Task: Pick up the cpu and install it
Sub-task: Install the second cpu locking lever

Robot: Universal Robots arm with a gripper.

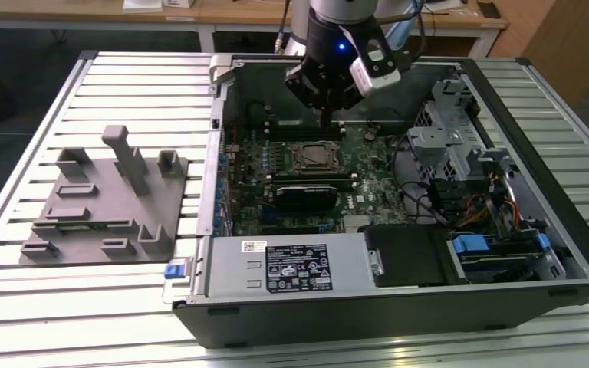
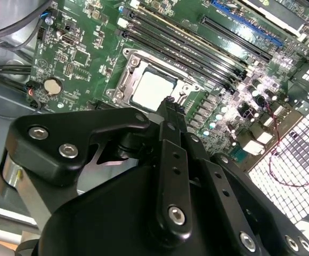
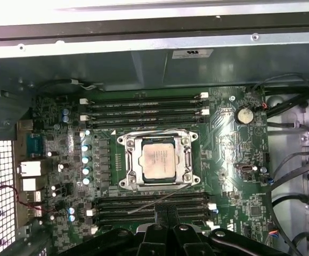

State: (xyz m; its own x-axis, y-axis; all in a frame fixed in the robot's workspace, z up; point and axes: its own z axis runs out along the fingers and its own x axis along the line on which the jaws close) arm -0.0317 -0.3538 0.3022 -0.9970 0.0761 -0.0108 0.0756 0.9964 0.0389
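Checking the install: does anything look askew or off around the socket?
Yes, one of the socket's thin latch levers is unlatched, slanting out from the frame. The cpu lies flat and square inside the socket frame on the motherboard, and the gripper hangs above, apart from it.

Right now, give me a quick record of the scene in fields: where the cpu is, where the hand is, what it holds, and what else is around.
cpu: seated in the motherboard socket, silvery top showing
hand: above the board beside the socket, fingers closed together
held: nothing
contact: hand apart from the cpu
computer case: open, lying on the slatted table
fixture block: grey, on the table at the exterior view's left
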